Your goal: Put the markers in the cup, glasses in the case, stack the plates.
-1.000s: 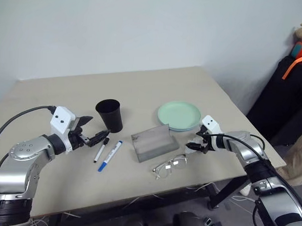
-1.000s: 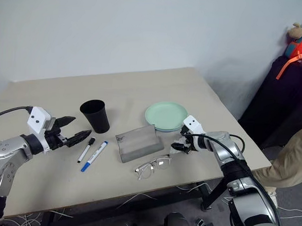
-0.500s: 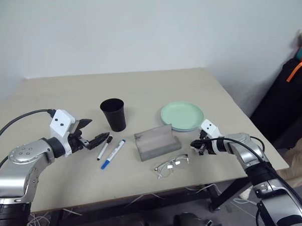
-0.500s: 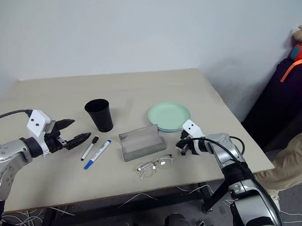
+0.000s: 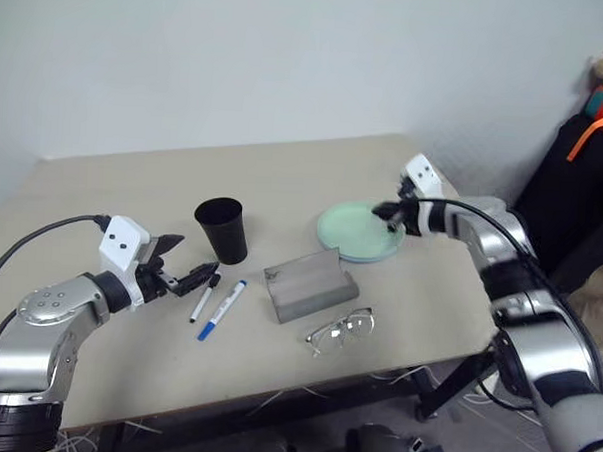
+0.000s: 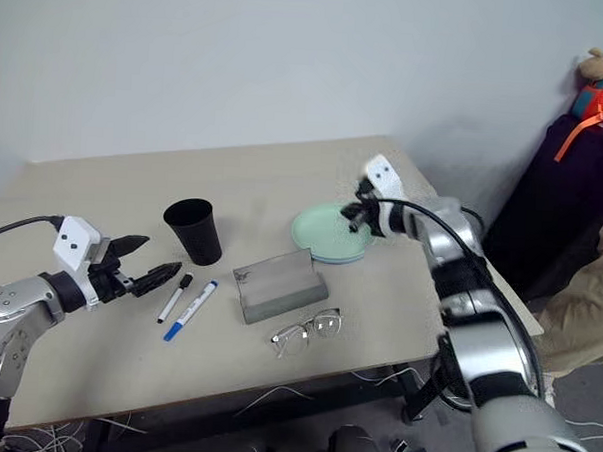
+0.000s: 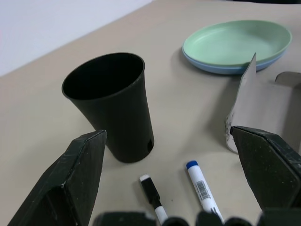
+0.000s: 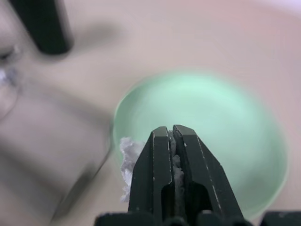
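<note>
Tissue [image 8: 126, 160] pinched in right hand [image 8: 170, 136], above green plate [image 8: 235, 136].

Desk [image 5: 125, 378] layout: cup [image 5: 221, 230] upright, left of centre. Two markers [image 5: 212, 297] lie side by side just in front of the cup, apart from it. The case [image 5: 310, 284] sits open at centre, right of the markers. Glasses [image 5: 341, 330] lie in front of the case, near the front edge. The plates [image 5: 356, 231], already stacked, sit behind and right of the case. Left claw [image 5: 184, 278] is just left of the markers; right claw [image 5: 391, 212], above the plates' right side, pinches a tissue [image 8: 126, 160].
</note>
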You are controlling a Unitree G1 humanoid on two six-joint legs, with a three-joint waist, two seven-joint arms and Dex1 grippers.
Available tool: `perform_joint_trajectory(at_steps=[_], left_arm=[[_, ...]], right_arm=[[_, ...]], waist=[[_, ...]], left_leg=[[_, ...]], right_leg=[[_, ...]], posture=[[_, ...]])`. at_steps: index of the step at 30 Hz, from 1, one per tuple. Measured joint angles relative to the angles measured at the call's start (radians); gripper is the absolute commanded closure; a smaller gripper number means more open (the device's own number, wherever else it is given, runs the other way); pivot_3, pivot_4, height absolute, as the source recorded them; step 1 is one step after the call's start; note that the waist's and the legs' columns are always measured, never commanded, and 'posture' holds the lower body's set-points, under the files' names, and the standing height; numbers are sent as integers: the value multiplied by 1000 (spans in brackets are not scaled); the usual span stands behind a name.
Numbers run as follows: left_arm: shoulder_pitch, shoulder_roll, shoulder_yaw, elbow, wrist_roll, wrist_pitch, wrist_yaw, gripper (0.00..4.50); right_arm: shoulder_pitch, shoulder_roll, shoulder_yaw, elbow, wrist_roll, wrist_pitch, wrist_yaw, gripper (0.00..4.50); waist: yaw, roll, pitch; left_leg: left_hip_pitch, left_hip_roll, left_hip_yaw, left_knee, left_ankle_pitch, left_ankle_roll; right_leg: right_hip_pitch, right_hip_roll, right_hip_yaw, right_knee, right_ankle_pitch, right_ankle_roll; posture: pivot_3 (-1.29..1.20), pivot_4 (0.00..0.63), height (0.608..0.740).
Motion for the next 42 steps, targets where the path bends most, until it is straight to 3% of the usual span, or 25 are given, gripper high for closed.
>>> perform_joint_trajectory(at_steps=[6, 9, 20, 25, 28, 33, 37, 42], left_arm=[[-8, -1, -1, -1, 0, 0, 10, 0], [-4, -2, -1, -4, 0, 0, 19, 0], [23, -13, -1, -74, -5, 18, 46, 0], [1, -15, -14, -88, -5, 35, 50, 0], [-63, -26, -73, -103, -4, 72, 58, 0], [-185, -57, -245, -131, 18, 156, 66, 0], [-249, -59, -342, -145, 36, 226, 63, 0], [-457, -66, -582, -183, 83, 394, 37, 0]], right_arm=[[-127, 147, -7, 394, -80, -230, -224, 4458], [-128, 183, -3, 505, -117, -302, -294, 3803], [-152, 181, -68, 578, -132, -365, -351, 17], [-164, 113, -95, 546, -131, -364, -286, 17], [-142, 46, -94, 442, -117, -316, -117, 17], [59, -129, -44, 87, -105, -184, 174, 17], [167, -198, -22, -92, -91, -88, 281, 17], [229, -353, -32, -330, -1, -10, 475, 17]], waist=[[0, 0, 0], [2, 0, 0], [0, 1, 0], [-1, 1, 0], [3, 1, 0], [11, 2, -1], [-1, 3, 0], [5, 3, 0]], left_leg=[[-2, -1, 0, -1, 0, -1], [-7, -3, -1, -1, 0, -1], [-6, -3, -2, 0, 0, -1], [-5, -2, -2, 0, 1, -1], [-6, -4, -2, 1, 1, -1], [-7, -6, -3, 3, 1, -1], [-6, -6, 0, 2, 1, 0], [-6, -5, -2, 7, 2, 1]], right_leg=[[-1, -1, 1, -1, 1, -1], [-3, -2, 2, -1, 2, -1], [-3, -1, 2, -2, 2, -1], [-1, -1, 2, -1, 2, -2], [0, -1, 2, -2, 2, -1], [2, -1, 5, -3, 3, 0], [0, 1, 8, -1, 3, 1], [2, 2, 6, -1, 1, -1]], posture=[[0, 0, 727], [0, 0, 727], [0, 0, 727], [0, 0, 727], [0, 0, 727], [0, 0, 727], [0, 0, 727], [0, 0, 727]])
